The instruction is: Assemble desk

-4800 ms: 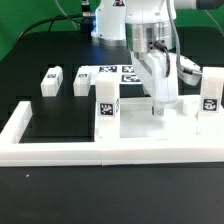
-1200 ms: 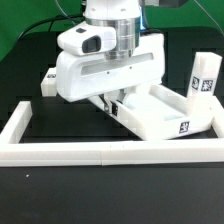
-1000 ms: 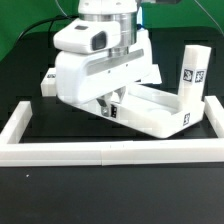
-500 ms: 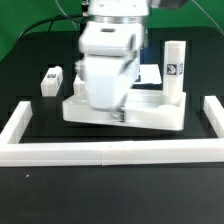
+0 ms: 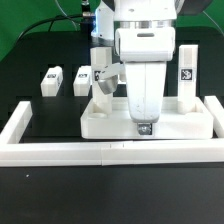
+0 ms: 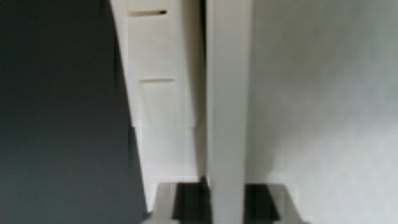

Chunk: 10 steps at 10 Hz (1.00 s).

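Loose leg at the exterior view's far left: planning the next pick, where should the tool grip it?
Probably from straight above, closing across the flat side faces of this leg: it sits apart from the next leg, with bare table on its outer side, leaving room for the tool.

Count: 1 desk top. Legs, 3 confirmed: loose leg, second loose leg, upright leg. 1 more tagged white piece, half hidden behind the arm; can't tell if it's a fourth leg. 1 white border wall. 1 arm, 1 gripper.
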### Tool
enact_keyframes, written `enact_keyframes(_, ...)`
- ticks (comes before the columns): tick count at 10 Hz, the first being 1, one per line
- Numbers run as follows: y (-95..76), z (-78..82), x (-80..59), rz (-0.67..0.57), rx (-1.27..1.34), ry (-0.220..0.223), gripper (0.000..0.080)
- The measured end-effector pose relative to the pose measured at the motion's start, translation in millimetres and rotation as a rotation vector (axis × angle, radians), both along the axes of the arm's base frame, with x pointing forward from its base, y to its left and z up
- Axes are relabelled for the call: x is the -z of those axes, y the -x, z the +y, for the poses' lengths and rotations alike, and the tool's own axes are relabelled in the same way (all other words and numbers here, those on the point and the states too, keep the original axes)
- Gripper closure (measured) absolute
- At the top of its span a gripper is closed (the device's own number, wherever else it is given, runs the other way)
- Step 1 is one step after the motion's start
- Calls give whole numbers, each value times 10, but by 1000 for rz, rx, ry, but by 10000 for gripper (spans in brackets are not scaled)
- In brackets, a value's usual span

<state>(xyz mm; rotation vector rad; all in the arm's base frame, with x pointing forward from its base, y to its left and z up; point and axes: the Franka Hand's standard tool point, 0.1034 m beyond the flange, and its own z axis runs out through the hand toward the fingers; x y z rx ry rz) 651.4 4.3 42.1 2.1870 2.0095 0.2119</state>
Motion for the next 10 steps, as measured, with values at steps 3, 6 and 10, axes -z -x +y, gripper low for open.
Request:
enact_keyframes(3,-17,82,16,0,-5,-5,742)
enact_keyframes(6,-54,238,120,6,-40,-1,742)
enact_keyframes(10,-60,238,133,8,-41,0,735)
